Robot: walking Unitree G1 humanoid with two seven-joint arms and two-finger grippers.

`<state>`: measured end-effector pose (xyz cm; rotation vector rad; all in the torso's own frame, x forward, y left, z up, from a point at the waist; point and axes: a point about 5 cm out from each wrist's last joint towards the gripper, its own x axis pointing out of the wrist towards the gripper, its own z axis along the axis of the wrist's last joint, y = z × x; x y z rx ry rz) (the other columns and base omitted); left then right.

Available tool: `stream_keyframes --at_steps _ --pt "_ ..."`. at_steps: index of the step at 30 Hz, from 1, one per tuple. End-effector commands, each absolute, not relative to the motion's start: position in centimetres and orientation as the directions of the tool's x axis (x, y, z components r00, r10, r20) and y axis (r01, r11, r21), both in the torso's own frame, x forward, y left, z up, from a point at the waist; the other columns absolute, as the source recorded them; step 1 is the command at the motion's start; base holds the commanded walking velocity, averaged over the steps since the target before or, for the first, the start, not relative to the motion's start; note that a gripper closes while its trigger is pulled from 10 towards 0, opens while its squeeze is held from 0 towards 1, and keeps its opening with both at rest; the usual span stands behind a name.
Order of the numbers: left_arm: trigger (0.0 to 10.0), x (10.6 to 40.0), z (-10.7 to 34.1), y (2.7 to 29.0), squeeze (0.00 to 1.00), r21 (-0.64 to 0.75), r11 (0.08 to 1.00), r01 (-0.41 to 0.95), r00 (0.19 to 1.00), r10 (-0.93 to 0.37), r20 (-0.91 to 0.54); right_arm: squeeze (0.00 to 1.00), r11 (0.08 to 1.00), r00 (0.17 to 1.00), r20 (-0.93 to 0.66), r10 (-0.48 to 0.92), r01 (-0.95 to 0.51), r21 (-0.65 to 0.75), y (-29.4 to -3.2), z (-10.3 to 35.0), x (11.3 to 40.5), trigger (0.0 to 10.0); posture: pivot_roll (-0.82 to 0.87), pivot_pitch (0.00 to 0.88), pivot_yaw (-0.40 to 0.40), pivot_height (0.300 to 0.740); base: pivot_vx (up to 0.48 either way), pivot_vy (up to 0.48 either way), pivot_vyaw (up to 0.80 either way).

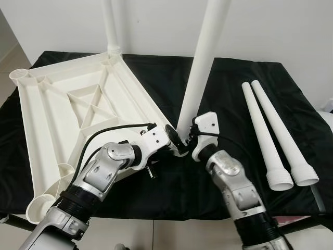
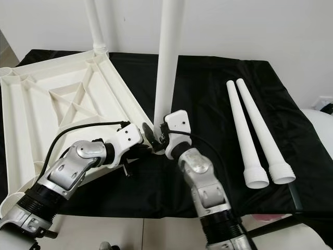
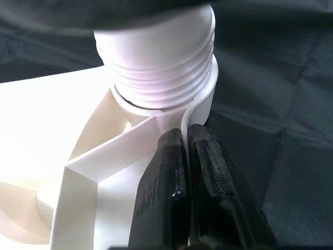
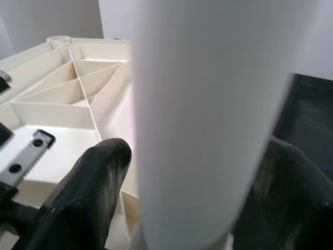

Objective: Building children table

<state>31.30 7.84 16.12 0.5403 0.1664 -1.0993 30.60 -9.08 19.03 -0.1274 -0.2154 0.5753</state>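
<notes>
At the upturned tabletop's point(image 1: 78, 109) near corner, a white table leg point(image 1: 200, 67) stands upright, between the right end effector's open fingers. Beside the leg's base, the left end effector point(image 3: 187, 172) pinches the tabletop's rim. At three o'clock, two spare legs point(image 1: 270, 133) lie on the black-draped desk point(image 1: 229, 94).

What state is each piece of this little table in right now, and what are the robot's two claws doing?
Tabletop: upside down on the black cloth.
Far leg: upright in its corner socket.
Near leg: upright, threaded end at its socket, tilted a little.
Two spare legs: lying side by side, unused.
Left gripper: shut on the tabletop's rim.
Right gripper: open around the near leg.
</notes>
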Motion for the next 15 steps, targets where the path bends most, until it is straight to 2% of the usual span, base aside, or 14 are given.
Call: stream_keyframes --at_steps 1,5,7,11,13,15 --pt "0.0 30.3 15.4 7.5 0.00 0.295 0.242 0.924 0.353 -0.838 -0.417 0.00 0.802 0.788 0.158 0.595 -0.569 -0.182 -8.6 19.2 30.4 10.0 0.05 0.143 -0.024 0.740 0.000 0.000 0.00" --pt "0.0 30.1 15.4 7.6 0.00 0.293 0.233 0.927 0.344 -0.839 -0.421 0.00 0.779 0.770 0.142 0.623 -0.593 -0.201 -8.8 19.2 30.3 10.0 0.05 0.142 -0.023 0.740 0.000 0.000 0.00" --pt "0.0 29.6 15.2 7.9 0.00 0.290 0.211 0.933 0.324 -0.844 -0.427 0.00 0.725 0.726 0.096 0.681 -0.650 -0.227 -9.1 18.9 30.1 10.0 0.05 0.141 -0.024 0.740 0.000 0.000 0.00" --pt "0.0 29.4 15.2 8.0 0.00 0.290 0.206 0.935 0.319 -0.845 -0.429 0.00 0.712 0.715 0.085 0.694 -0.663 -0.230 -9.3 18.8 30.1 10.0 0.05 0.141 -0.024 0.740 0.000 0.000 0.00" --pt "0.0 27.9 15.3 9.1 0.00 0.290 0.147 0.946 0.269 -0.855 -0.444 0.00 0.651 0.660 0.040 0.750 -0.727 -0.220 -9.8 18.6 30.2 10.0 0.06 0.130 -0.032 0.740 0.000 0.000 0.00" --pt "0.0 27.2 15.3 9.7 0.00 0.286 0.124 0.950 0.248 -0.857 -0.452 0.00 0.630 0.639 0.029 0.768 -0.748 -0.209 -9.9 18.6 30.3 10.0 0.07 0.127 -0.035 0.740 0.000 0.000 0.00"
